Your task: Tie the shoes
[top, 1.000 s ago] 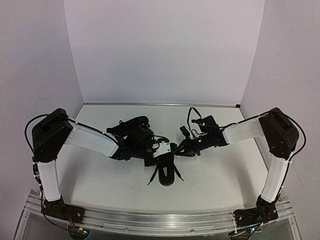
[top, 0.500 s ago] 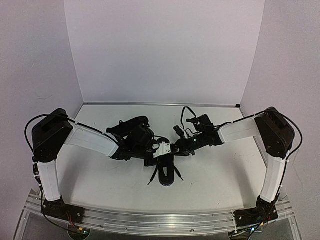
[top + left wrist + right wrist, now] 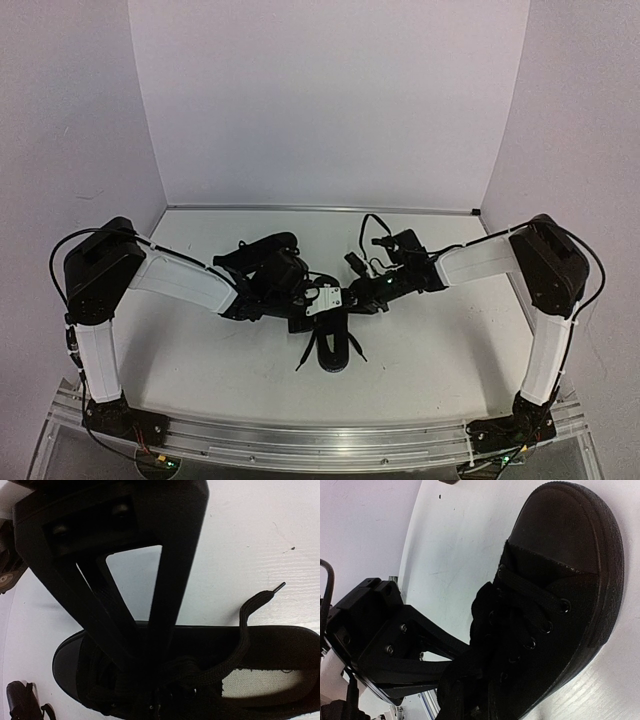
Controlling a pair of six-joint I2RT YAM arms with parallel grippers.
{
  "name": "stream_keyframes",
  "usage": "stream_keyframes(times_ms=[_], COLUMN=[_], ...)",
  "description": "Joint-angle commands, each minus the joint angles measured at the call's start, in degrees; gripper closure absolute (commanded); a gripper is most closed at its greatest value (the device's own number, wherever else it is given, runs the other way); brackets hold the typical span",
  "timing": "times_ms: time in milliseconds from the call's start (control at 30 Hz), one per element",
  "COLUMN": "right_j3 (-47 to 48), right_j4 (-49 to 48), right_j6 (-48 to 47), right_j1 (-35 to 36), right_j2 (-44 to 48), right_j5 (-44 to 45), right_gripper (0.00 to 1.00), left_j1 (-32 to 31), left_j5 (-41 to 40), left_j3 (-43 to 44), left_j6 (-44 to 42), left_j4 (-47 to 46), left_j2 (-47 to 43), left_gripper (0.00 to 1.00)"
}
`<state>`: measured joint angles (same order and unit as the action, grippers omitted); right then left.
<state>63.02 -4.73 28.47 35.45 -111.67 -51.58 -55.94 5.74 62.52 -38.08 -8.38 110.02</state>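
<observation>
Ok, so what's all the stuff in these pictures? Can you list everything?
shoes: two seen, black, one in the middle of the table near the front; the other at the back left, behind the left gripper
laces: two loose ends, black, trailing off either side of the shoe
table: one, white, under everything
walls: three, pale lilac, around the table
rail: one, silver, front edge
left arm: one, white and black, reaching in from the left
right arm: one, white and black, reaching in from the right
left gripper: one, black, shut, tips down in the laces
right gripper: one, black, shut on the laces

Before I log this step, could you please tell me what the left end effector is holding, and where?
The left end effector is shut on the laces of the shoe, pinching them over the eyelets.
</observation>
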Motion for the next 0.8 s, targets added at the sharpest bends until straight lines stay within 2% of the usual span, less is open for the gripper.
stream_keyframes(times_ms=[0, 467, 567, 733, 767], right_j3=[2.21, 3.18, 3.48, 3.28, 3.06], right_j4=[-0.82, -0.9, -0.81, -0.82, -0.82], right_j6=[-0.47, 0.22, 0.22, 0.14, 0.07], right_j1=[0.65, 1.28, 1.3, 1.29, 1.29], right_j2=[-1.68, -3.11, -3.15, -2.76, -2.49], right_j5=[-1.02, -0.27, -0.34, 0.0, 0.19], right_gripper=[0.84, 0.82, 0.85, 1.0, 1.0], left_j1=[-0.37, -0.84, -0.92, -0.97, -0.99], left_j5=[-0.32, -0.28, -0.44, -0.71, -0.86], left_j3=[1.28, 1.51, 1.57, 1.65, 1.59], left_j6=[-0.87, -1.49, -1.64, -1.57, -1.56], left_j4=[2.2, 2.13, 2.18, 2.06, 2.07], left_j2=[0.51, 0.55, 0.6, 0.56, 0.44], left_gripper=[1.0, 1.0, 1.0, 1.0, 1.0])
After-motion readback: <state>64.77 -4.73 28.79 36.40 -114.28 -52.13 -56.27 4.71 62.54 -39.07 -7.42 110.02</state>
